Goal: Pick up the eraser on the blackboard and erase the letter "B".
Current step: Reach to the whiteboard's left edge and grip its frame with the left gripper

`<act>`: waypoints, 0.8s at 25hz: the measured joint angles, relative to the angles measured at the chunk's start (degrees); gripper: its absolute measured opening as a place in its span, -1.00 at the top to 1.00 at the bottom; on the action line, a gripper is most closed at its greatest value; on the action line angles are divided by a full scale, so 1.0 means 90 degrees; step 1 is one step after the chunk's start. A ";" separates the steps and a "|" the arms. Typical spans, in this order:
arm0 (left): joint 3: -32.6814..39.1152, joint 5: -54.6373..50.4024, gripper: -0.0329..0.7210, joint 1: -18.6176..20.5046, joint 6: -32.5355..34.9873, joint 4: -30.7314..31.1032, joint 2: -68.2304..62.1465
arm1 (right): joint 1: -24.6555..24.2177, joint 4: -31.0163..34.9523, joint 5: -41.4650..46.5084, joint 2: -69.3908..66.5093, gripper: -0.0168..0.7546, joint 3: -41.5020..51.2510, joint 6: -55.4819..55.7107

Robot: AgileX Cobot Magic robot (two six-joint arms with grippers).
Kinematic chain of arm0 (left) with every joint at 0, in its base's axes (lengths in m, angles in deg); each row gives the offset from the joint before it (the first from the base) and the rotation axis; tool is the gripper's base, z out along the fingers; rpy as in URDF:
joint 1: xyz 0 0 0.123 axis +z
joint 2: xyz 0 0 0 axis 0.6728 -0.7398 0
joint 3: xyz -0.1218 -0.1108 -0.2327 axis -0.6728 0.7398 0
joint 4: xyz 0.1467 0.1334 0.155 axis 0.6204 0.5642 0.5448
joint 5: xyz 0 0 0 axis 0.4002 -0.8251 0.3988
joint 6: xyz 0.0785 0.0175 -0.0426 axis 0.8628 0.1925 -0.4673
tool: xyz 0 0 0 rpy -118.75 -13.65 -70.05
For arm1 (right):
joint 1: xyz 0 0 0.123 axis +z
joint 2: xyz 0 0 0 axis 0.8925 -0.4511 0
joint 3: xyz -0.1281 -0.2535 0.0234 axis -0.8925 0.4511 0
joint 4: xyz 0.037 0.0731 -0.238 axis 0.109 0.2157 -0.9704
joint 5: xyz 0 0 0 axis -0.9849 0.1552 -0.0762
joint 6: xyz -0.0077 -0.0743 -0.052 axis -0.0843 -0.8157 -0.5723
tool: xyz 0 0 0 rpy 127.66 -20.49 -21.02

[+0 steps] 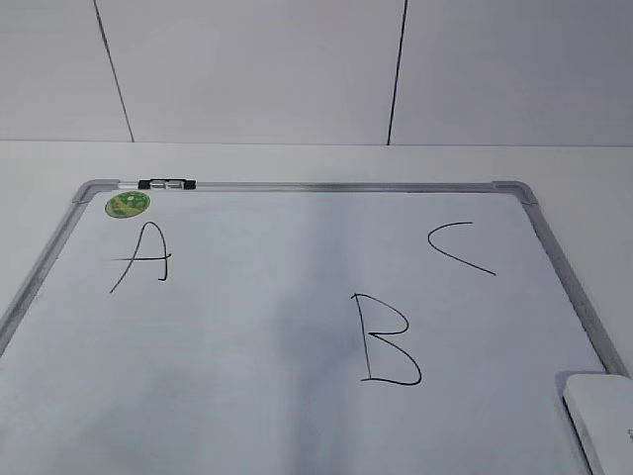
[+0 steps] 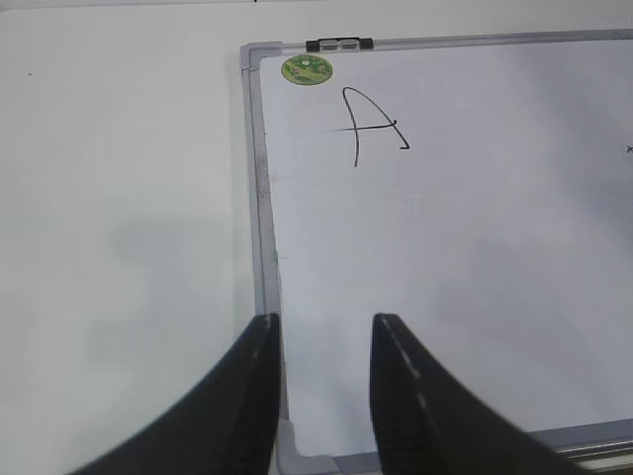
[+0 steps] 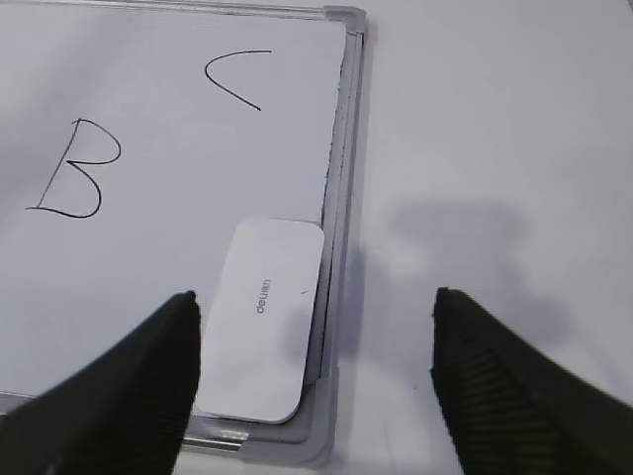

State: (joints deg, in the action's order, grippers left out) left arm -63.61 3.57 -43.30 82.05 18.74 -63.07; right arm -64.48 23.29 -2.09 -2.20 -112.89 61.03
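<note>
The blackboard [image 1: 297, 327] is a white dry-erase board with a silver frame, lying flat on the table. The letter "B" [image 1: 388, 338] is drawn in black right of its middle; it also shows in the right wrist view [image 3: 77, 168]. The white eraser [image 1: 605, 416] lies flat in the board's near right corner, seen from above in the right wrist view [image 3: 261, 319]. My right gripper [image 3: 315, 302] is open and empty, hovering above the eraser and the frame's corner. My left gripper [image 2: 324, 325] is open and empty above the board's near left corner [image 2: 297, 457].
An "A" [image 1: 143, 255] and a green sticker [image 1: 128, 204] are at the board's far left, a "C" [image 1: 457, 247] at the far right. A black-and-silver clip is on the far frame. White table [image 1: 316, 163] surrounds the board; a white wall stands behind.
</note>
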 joint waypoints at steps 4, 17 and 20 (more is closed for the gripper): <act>0.0000 0.0004 0.29 0.0000 0.0000 -0.0016 0.0000 | 0.0000 0.0091 0.0137 -0.0150 -0.53 -0.0054 0.0000; 0.0000 -0.0021 0.28 0.0000 0.0000 -0.0016 -0.0823 | 0.0000 0.0489 0.0699 -0.2045 -0.53 -0.0827 0.0641; 0.0000 -0.0044 0.28 0.0000 0.0000 -0.0016 -0.1131 | 0.0000 0.0491 0.0699 -0.2469 -0.53 -0.0901 0.0824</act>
State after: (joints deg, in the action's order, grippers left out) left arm -63.61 3.17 -43.30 82.05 18.60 -73.25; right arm -64.48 27.72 4.20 -24.42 -121.00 68.44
